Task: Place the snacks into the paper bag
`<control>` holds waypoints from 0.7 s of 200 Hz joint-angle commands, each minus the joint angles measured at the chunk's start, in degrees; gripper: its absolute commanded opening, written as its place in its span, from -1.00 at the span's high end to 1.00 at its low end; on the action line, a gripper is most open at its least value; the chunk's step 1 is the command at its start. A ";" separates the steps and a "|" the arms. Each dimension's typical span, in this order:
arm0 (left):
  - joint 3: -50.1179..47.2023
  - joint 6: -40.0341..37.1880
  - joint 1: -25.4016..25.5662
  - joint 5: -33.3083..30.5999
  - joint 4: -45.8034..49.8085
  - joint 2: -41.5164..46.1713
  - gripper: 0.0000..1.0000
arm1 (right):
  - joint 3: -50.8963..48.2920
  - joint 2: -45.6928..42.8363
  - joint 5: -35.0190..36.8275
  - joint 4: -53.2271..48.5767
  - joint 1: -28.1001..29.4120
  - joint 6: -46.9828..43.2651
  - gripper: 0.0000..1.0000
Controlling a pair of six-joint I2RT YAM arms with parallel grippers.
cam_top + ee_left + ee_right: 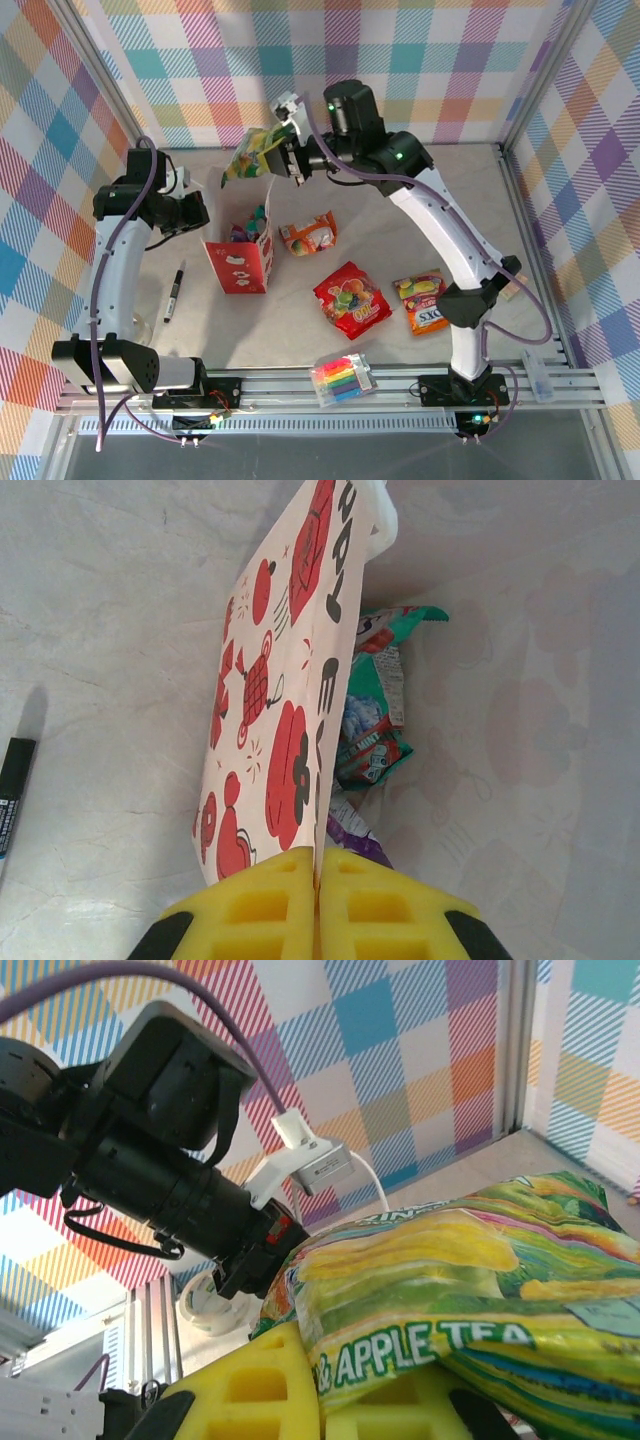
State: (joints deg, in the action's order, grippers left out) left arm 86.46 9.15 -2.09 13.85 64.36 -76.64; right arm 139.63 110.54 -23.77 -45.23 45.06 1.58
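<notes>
**Poised for the next drop**

Pinching one wall of the paper bag between the shut fingers of the left gripper, apparently to keep it upright and its mouth spread. Placed toward the left edge of the tabletop, about midway back. Clenching the yellow-green pouch by one end in the right gripper, raised above the bag toward its far side, probably so as to fall inside once let go. Inside already: a teal pouch and a purple pouch. Yet to go: the orange pouch just right of the bag, the red pouch and the FOXS pouch toward the near right corner. Leaving alone the markers at the near edge and the pen left of the bag.
</notes>
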 commanded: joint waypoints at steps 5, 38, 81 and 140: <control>-0.83 -0.89 -0.73 0.55 0.42 1.76 0.91 | 3.71 1.37 -2.70 -0.38 0.73 -4.43 1.00; -1.49 -0.89 -0.74 0.68 0.51 1.58 0.91 | 5.11 3.18 -0.78 -2.70 1.55 -6.67 1.00; -2.08 -0.97 -0.81 0.57 0.42 1.81 0.90 | 5.23 4.71 2.12 -4.58 3.43 -11.09 1.00; -2.67 -1.06 -0.81 0.84 0.43 2.21 0.90 | 5.39 7.39 2.49 -7.18 4.40 -10.87 1.00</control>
State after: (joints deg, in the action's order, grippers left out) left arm 85.14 9.13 -2.09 13.91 63.83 -75.94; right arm 143.04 116.95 -21.50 -52.23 49.04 -7.84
